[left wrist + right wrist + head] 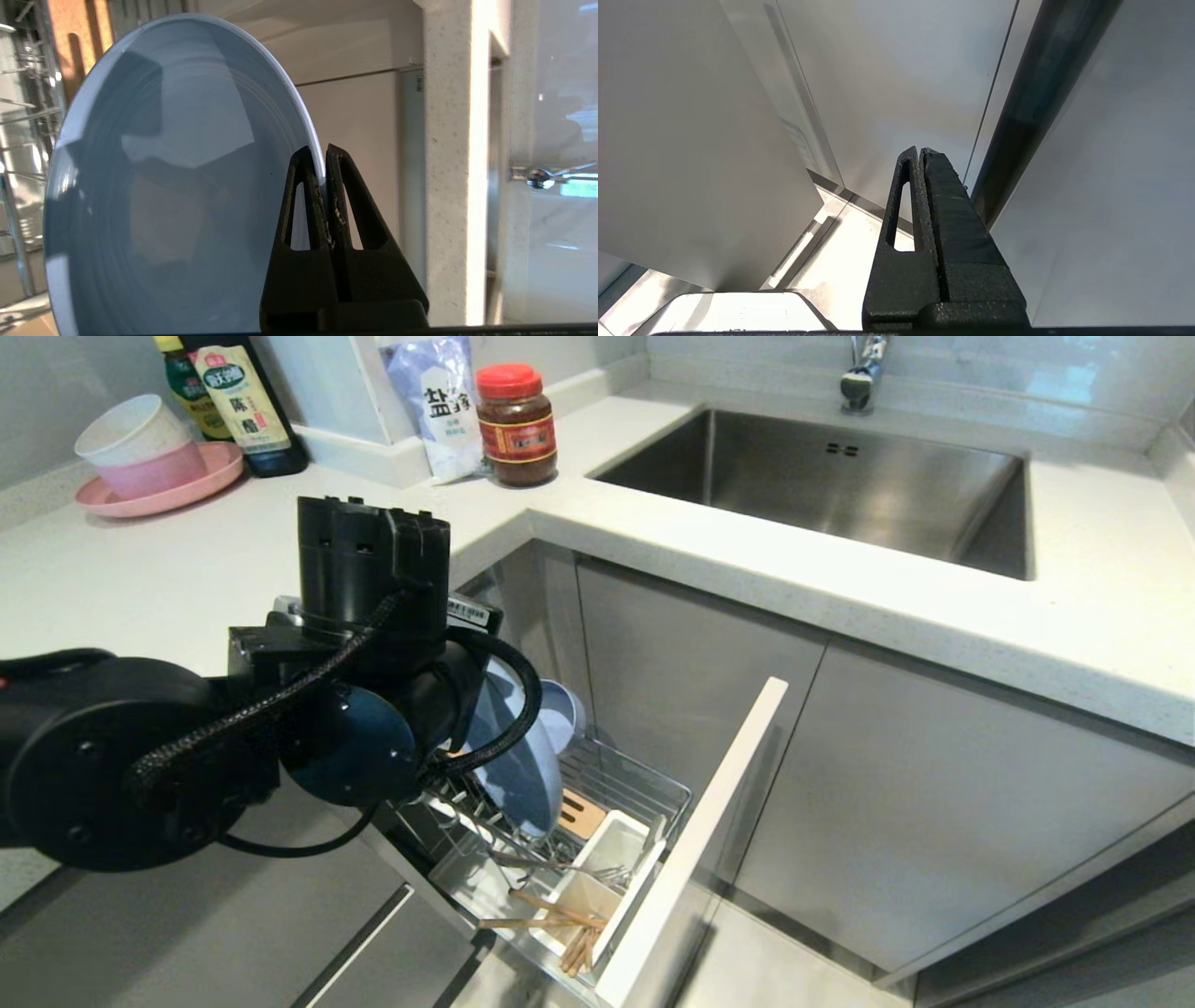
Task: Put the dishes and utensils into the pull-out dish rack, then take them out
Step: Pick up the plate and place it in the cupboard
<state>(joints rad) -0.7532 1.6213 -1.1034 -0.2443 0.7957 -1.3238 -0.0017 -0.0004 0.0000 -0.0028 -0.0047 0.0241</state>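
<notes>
Even, bright indoor light; glare on the floor (840,261) in the right wrist view; soft reflections on the plate (177,177); backgrounds slightly blurred.

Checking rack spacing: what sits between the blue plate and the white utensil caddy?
In the head view, the slotted wooden strip lies between the blue plate and the utensil caddy.

Pale speckled counter (766,569), pink plate (154,490) with stacked bowls (140,446), sauce bottles (245,406), salt bag (439,406), red-lidded jar (515,425)
</notes>
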